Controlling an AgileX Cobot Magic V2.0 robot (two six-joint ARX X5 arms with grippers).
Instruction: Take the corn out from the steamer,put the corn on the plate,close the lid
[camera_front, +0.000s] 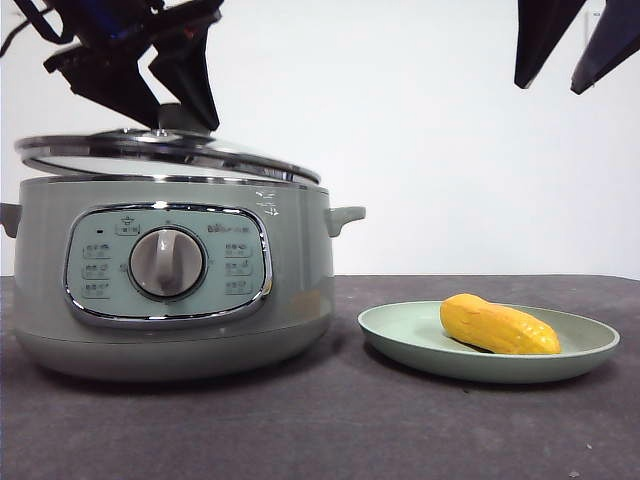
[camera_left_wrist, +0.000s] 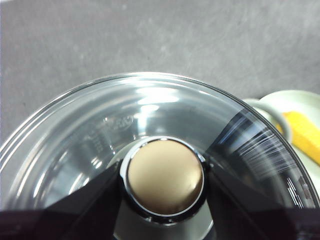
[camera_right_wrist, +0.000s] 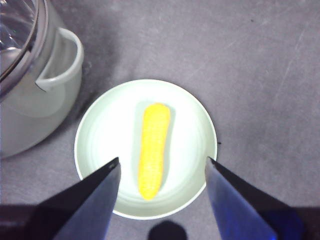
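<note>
1. The left pincer (camera_left_wrist: 165, 182) is clenched on the pale knob (camera_left_wrist: 165, 176) of the lid (camera_left_wrist: 100, 135), one black jaw pressed to each side of the knob.
2. Directly under this pincer, the lid sits tilted over the steamer (camera_front: 170, 290): in the front view its far-left edge is raised off the rim while its right edge meets the rim (whether the lid rests fully there I cannot tell).
3. The steamer stands on the dark grey desk (camera_front: 330, 430), below the left pincer, with its control panel and central dial (camera_front: 166, 262) facing the front camera and a small side handle (camera_right_wrist: 62, 60) pointing toward the plate.
4. The right pincer (camera_right_wrist: 162, 167) is released, its jaws spread wide and gripping nothing; it hangs well above the desk (in the front view it shows as two dark tips at the top right corner).
5. Straight below the right pincer lies the plate (camera_right_wrist: 100, 130), flat on the desk just beside the steamer but apart from it.
6. The corn (camera_right_wrist: 152, 150) lies on its side in the middle of the plate, in line with the gap between the right pincer's jaws and clear of both.
7. From the left wrist view, the plate's edge and a slice of the corn show just beyond the lid's rim.
</note>
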